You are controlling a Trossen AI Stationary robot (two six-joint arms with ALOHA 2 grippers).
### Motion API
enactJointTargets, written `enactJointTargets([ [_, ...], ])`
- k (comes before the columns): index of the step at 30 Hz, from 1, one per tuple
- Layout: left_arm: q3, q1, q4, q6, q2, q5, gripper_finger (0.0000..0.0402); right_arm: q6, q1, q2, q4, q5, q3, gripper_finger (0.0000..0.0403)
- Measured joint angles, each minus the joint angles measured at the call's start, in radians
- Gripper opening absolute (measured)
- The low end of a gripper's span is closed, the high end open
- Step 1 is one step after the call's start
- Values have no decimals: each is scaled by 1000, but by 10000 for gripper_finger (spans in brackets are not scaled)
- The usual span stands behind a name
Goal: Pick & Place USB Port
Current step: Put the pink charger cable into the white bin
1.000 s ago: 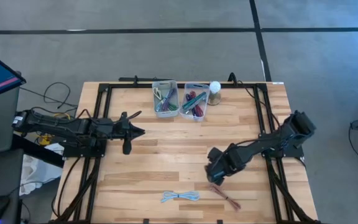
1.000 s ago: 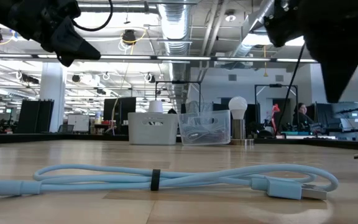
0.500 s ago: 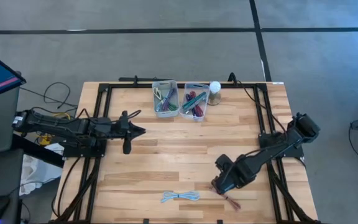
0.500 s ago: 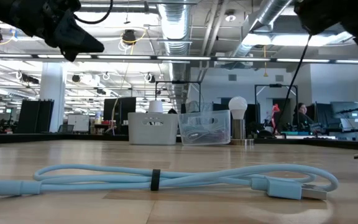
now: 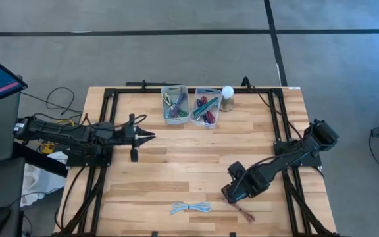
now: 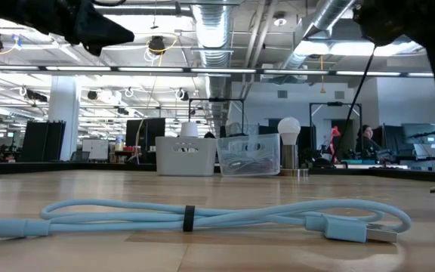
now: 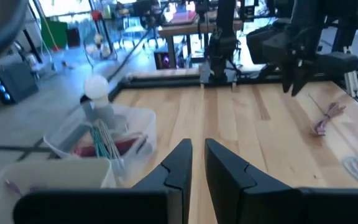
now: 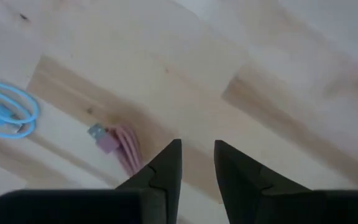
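A pink USB cable [image 5: 243,211] lies bundled near the table's near edge, right of centre; in the right wrist view this pink cable [image 8: 120,148] shows its plug end. A light blue USB cable [image 5: 191,208] lies coiled to its left, and this blue cable [image 6: 202,217] fills the low view's foreground. My right gripper [image 5: 228,195] hovers just left of and beyond the pink cable, and in its own view the gripper [image 8: 197,155] stands a little open with nothing between the fingers. My left gripper [image 5: 147,136] hangs slightly open above the table's left half; its own view shows the gripper [image 7: 197,149] empty.
Two clear bins [image 5: 175,104] [image 5: 205,108] with coloured cables stand at the far edge's middle, a light bulb [image 5: 227,95] on a base just right of them. A black frame [image 5: 278,125] runs along the table's sides. Bare wood lies between the bins and the cables.
My right gripper has moved toward the near edge, closing on the pink cable, and has then nearly stopped. My left gripper has risen a little and edged toward the far right. Both cables have stayed where they lay.
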Motion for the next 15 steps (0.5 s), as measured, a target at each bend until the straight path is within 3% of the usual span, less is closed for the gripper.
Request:
enactJointTargets([
  [4, 0, 0, 6, 27, 0, 0, 44, 71, 15, 0, 0, -83, 0, 87],
  [15, 0, 0, 13, 28, 0, 0, 44, 164, 117, 51, 153, -101, 1, 87],
])
